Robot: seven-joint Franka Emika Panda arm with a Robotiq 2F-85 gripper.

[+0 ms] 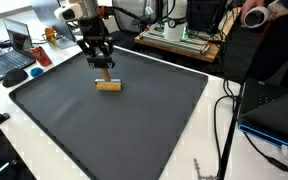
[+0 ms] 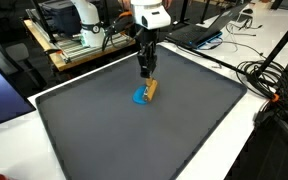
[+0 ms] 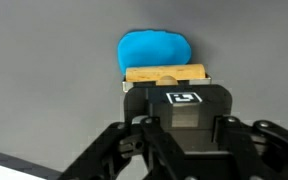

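My jaws (image 1: pixel 105 68) are pinching the upright handle of the wooden roller (image 1: pixel 108 86) from straight above, as it is held above the dark mat (image 1: pixel 134 130) covering the surface, blue piece (image 2: pixel 140 97) beneath it.

Dark grey mat (image 1: pixel 104 125) covering a white table (image 1: pixel 209 150), laptop (image 1: pixel 12 55) at its far corner, black cables (image 2: pixel 269 85) trailing alongside, wooden rack of electronics (image 1: pixel 179 42) behind
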